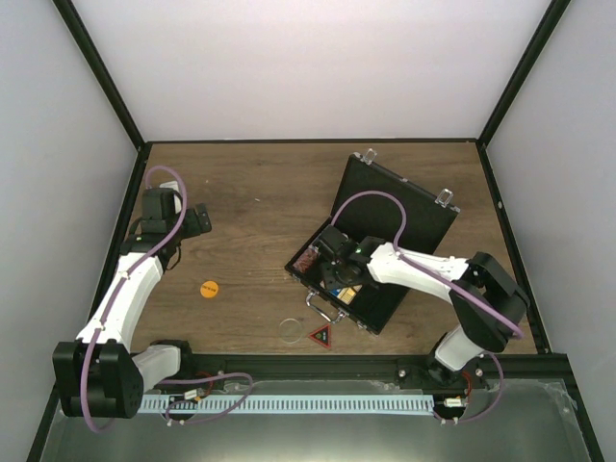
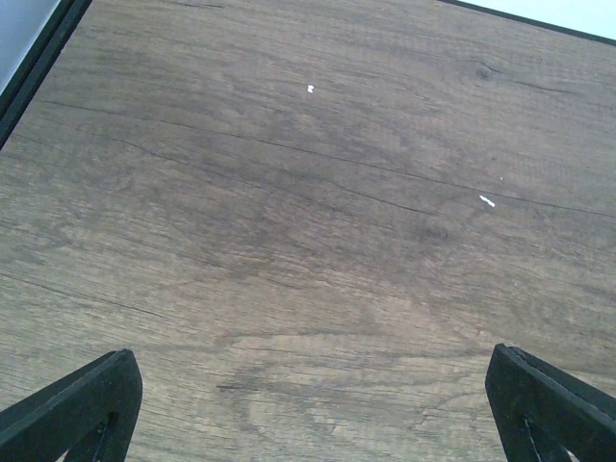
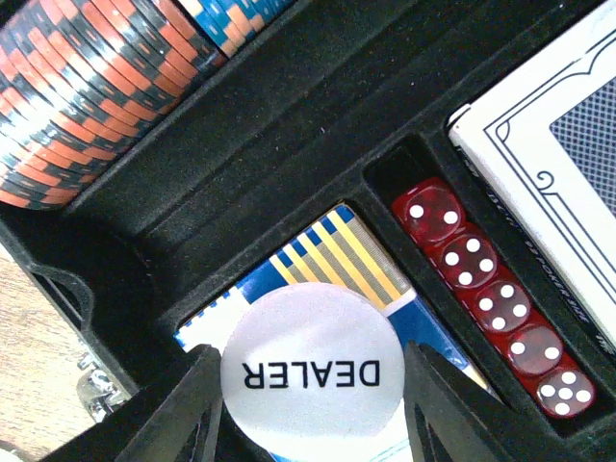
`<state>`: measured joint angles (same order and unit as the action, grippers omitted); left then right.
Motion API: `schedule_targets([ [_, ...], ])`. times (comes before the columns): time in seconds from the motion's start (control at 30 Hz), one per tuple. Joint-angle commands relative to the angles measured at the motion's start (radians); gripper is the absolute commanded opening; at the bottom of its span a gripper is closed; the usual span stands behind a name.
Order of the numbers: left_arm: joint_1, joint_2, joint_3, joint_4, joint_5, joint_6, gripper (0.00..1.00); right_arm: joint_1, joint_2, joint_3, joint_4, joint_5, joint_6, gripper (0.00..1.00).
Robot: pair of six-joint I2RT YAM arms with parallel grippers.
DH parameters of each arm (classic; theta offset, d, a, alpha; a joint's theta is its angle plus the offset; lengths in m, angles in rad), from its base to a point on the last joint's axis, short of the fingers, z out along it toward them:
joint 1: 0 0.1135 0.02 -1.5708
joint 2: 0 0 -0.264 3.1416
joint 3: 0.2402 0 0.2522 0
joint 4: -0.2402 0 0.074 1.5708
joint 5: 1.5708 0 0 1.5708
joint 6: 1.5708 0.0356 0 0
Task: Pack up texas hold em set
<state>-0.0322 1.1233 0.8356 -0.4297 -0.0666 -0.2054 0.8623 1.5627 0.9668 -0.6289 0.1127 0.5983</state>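
The right jaws grip a white button [image 3: 308, 371] reading "DEALER", low over the open black case [image 1: 404, 207] at the right, beside five red dice [image 3: 491, 308]. The left jaws gape over bare surface [image 2: 308, 192] at the left.

The white round button [image 3: 310, 371] bore the word "DEALER" in black capitals, seen upside down. Print on the orange disc [image 1: 209, 288] was too small to read.

Overhead camera spans the table [image 1: 260, 192]; right wrist looks closely into case [image 3: 289, 125].
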Motion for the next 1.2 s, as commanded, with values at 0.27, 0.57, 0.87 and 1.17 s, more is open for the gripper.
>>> schedule_targets([
  [0.27,0.003,0.004,-0.001,0.005,0.004,0.008,1.0,0.006,0.031,0.007,-0.029,0.036,0.014,0.56],
  [0.57,0.004,0.002,-0.001,0.005,-0.001,0.006,1.0,0.023,-0.002,0.049,-0.064,0.058,0.015,0.62],
  [0.87,0.004,0.044,0.008,-0.043,-0.013,-0.07,1.0,0.057,-0.081,0.159,-0.043,0.068,-0.019,0.71],
  [1.17,-0.027,-0.055,-0.159,-0.111,-0.091,-0.344,0.97,-0.004,-0.354,0.048,0.058,0.075,-0.093,1.0],
])
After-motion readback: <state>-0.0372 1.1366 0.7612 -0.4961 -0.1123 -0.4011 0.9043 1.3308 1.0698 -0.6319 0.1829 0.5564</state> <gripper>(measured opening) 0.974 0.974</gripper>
